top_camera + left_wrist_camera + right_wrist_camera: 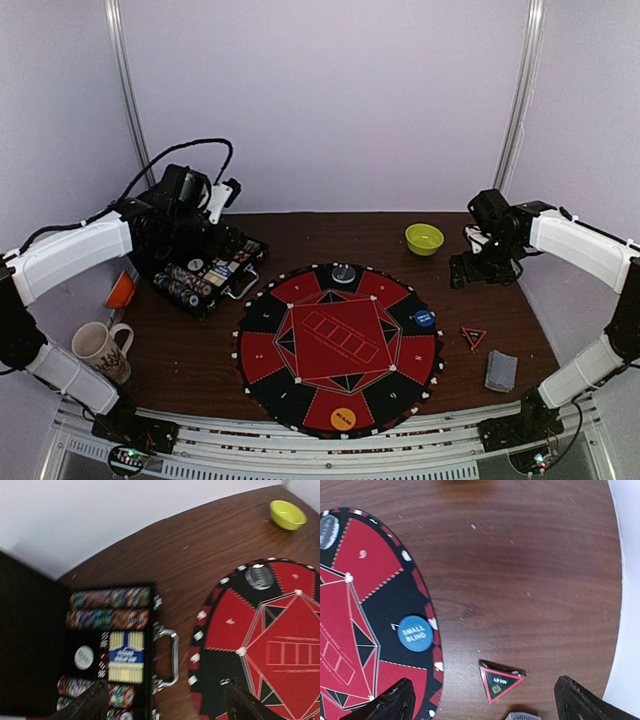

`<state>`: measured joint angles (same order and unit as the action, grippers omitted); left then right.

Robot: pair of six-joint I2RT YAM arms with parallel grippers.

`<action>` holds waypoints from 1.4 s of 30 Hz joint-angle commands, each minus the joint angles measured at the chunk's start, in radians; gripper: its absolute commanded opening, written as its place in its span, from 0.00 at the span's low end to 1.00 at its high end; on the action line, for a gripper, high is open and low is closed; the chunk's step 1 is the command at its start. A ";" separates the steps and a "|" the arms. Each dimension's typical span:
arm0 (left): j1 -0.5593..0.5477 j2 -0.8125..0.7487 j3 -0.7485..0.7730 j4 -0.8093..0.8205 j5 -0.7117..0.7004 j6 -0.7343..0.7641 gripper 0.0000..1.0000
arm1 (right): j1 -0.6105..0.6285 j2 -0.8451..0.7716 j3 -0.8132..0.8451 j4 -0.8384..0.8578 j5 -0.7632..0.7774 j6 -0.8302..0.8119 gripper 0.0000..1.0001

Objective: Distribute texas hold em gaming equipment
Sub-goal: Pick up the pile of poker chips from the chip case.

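The left hand [164,700] hangs over the desk [330,235] with its fingers [92,704] spread wide and nothing between them. Directly beneath and just ahead of it lies an open black case [150,630]. Rows of striped poker chips [110,598] lie on their sides at the far end of the case, with more chips right at the tip of the finger on the left of the wrist view. Between these sit a blue-and-yellow box [126,655] and a white disc [84,657]. The case's metal handle [172,655] sits in the gap between the fingers. The red-and-black mat [280,645] spreads out past the other finger.

The right hand [485,697] is also wide open and holds nothing. A blue disc [414,633] reading "SMALL BLIND" rests ahead of the finger at the left of its view, on the mat's rim. A small triangular token [500,681] lies on bare wood almost midway between the fingers. Just nearer the wrist, a sliver of the grey-blue cards [500,370] shows at the bottom edge of the wrist view. An orange disc [343,418] sits on the mat's near edge, well away from both hands. The lime bowl [424,238] stands near the right hand, on the side toward the left hand.
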<state>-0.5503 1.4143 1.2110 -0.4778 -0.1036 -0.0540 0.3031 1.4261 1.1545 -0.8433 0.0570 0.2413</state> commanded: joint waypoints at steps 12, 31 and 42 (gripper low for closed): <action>0.291 0.245 -0.039 -0.102 -0.026 -0.042 0.57 | 0.002 0.109 0.070 0.048 -0.119 -0.069 1.00; 0.289 0.424 -0.009 -0.028 0.030 0.017 0.43 | 0.004 0.230 0.146 0.008 -0.091 -0.051 1.00; 0.240 0.365 -0.070 -0.041 -0.014 0.032 0.43 | 0.005 0.232 0.134 -0.002 -0.088 -0.064 1.00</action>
<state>-0.3019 1.7847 1.1698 -0.5518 -0.1265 -0.0338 0.3035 1.6569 1.2839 -0.8169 -0.0517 0.1856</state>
